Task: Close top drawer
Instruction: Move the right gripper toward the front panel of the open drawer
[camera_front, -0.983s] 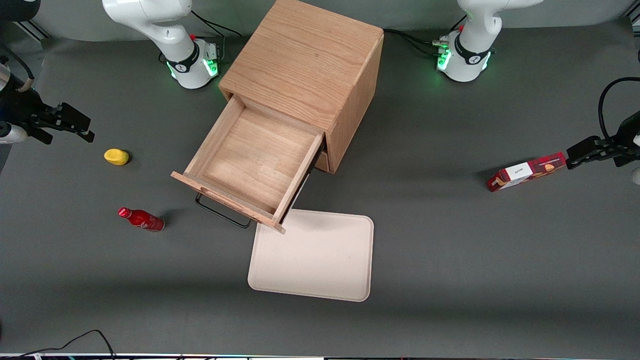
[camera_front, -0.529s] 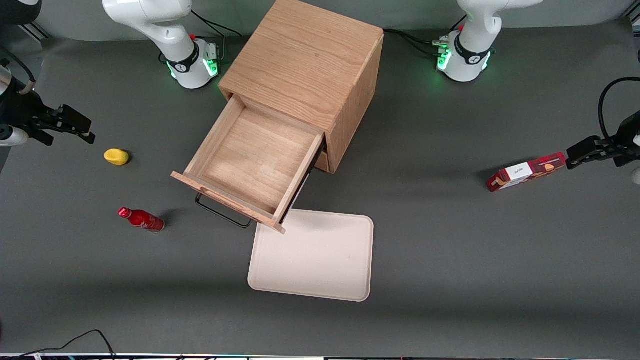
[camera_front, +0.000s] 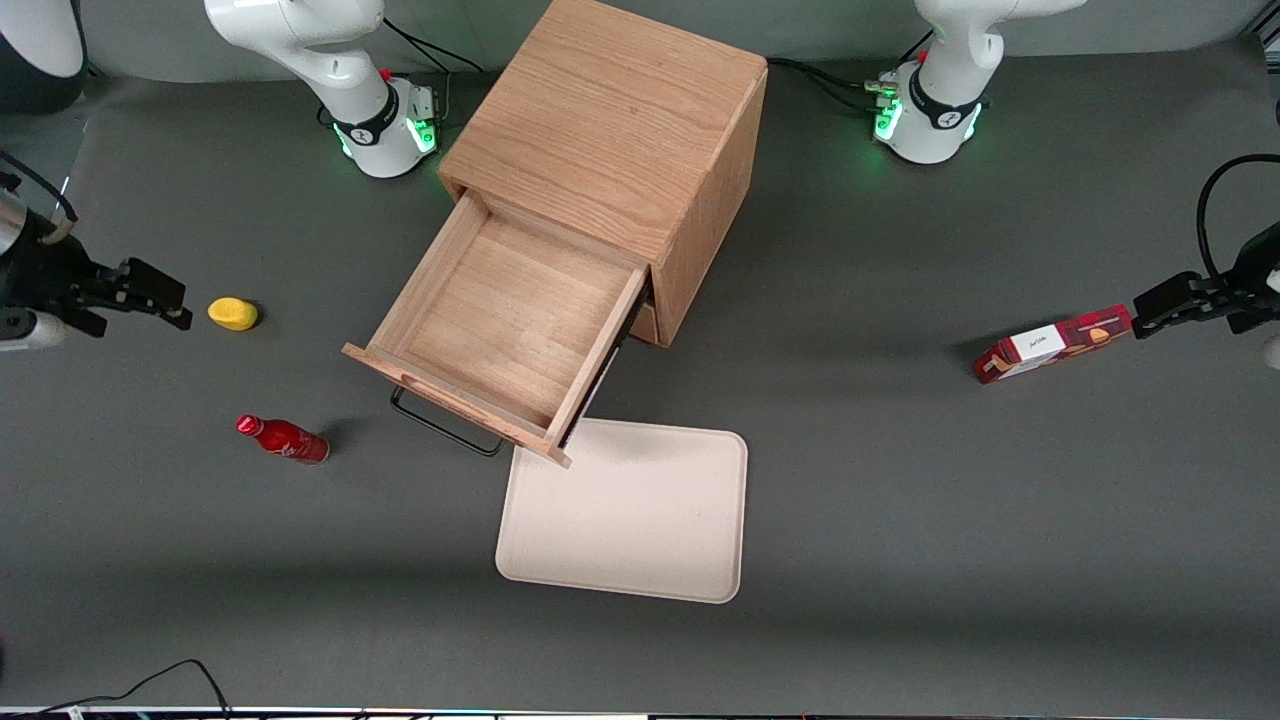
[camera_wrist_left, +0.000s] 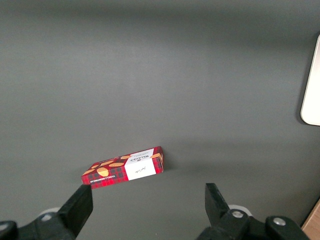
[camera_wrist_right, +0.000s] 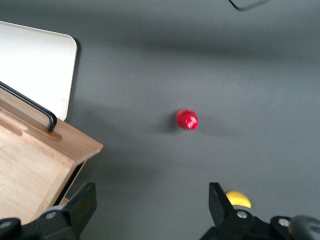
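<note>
Top drawer (camera_front: 500, 320) is pulled fully out of the wooden cube cabinet (camera_front: 610, 130), empty, its front panel with the black wire handle (camera_front: 445, 428) facing toward the front camera and slightly toward the working arm's end of the table. One front corner of the drawer overhangs the cream tray (camera_front: 625, 515).

The gripper (camera_front: 150, 290) hovers at the working arm's end of the table, well apart from the drawer, near the yellow object (camera_front: 233, 313); jaws spread, holding nothing. A red bottle (camera_front: 283, 438) stands upright nearer the front camera than the yellow object, between gripper and drawer sideways.

Step in hand looks like the approach: no contact with the drawer yet, task not started in effect. The next move calls for bringing the gripper across to the drawer front, past the bottle and yellow object, and pushing squarely along the drawer's slide line, which is angled to the table edges; an off-axis push could jam it or shift the cabinet.

The right wrist view shows the open fingers (camera_wrist_right: 80, 207), the drawer's front corner and handle end close up, and the bottle cap-on. Only the front view shows the whole cabinet and drawer extension. The lower drawer is hidden under the top one. The left wrist view adds only a red biscuit box (camera_wrist_left: 124, 167) at the parked arm's end.
</note>
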